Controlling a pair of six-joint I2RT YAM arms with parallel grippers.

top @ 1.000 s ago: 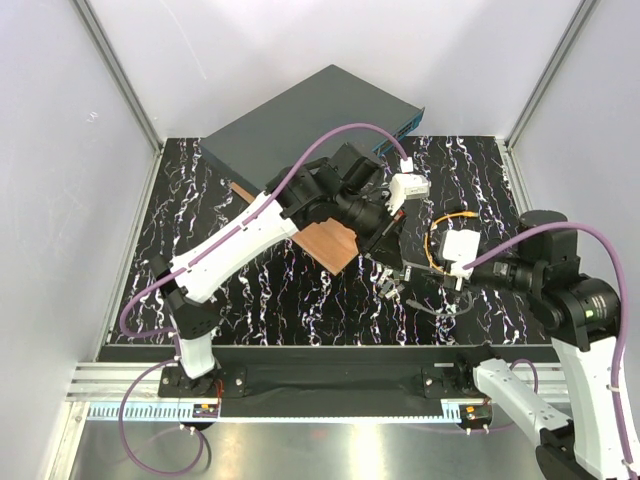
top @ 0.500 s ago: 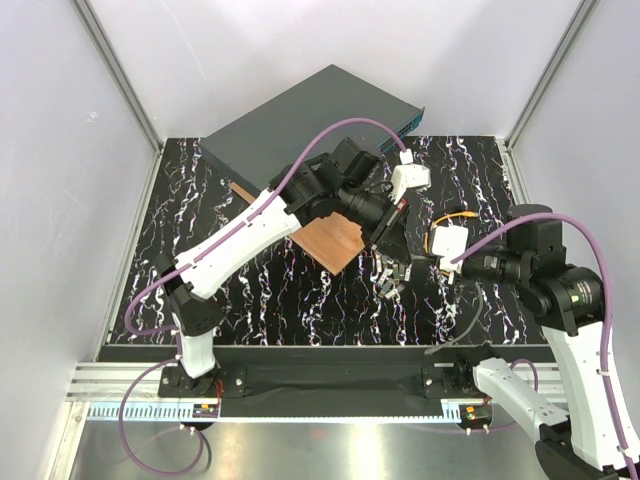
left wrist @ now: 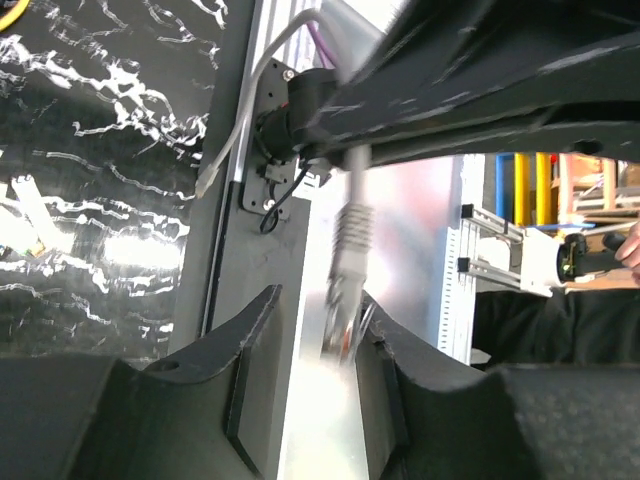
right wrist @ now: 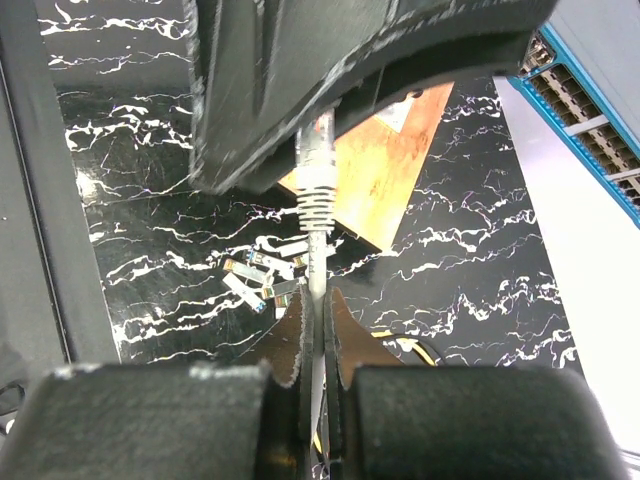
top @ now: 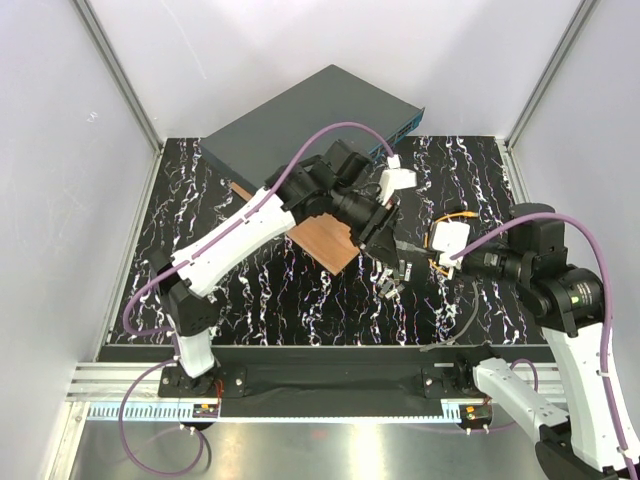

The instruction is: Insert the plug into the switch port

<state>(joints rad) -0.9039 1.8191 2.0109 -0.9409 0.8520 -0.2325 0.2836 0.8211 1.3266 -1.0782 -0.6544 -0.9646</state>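
Note:
A grey cable (right wrist: 316,265) with a ribbed boot (right wrist: 316,190) ends in a clear plug (right wrist: 320,135). My right gripper (right wrist: 318,298) is shut on this cable just behind the boot. The plug (left wrist: 345,290) reaches in between the fingers of my left gripper (left wrist: 318,296), which is open, with the plug against its right finger and a gap on the other side. From above, the left gripper (top: 383,232) and the right gripper (top: 412,256) meet over the mat's middle. The switch (top: 300,115) lies at the back. Its teal face carries the port row (right wrist: 580,85).
A wooden board (top: 330,240) lies under the left arm. Several small grey modules (top: 390,280) lie scattered before it. An orange cable loop (top: 458,215) lies beneath the right wrist. The grey cable's slack (top: 455,325) trails toward the front rail.
My right gripper moved a little toward the back and closed on the grey cable. My left gripper's jaws opened off the plug, and the left wrist drew back to the left a little.

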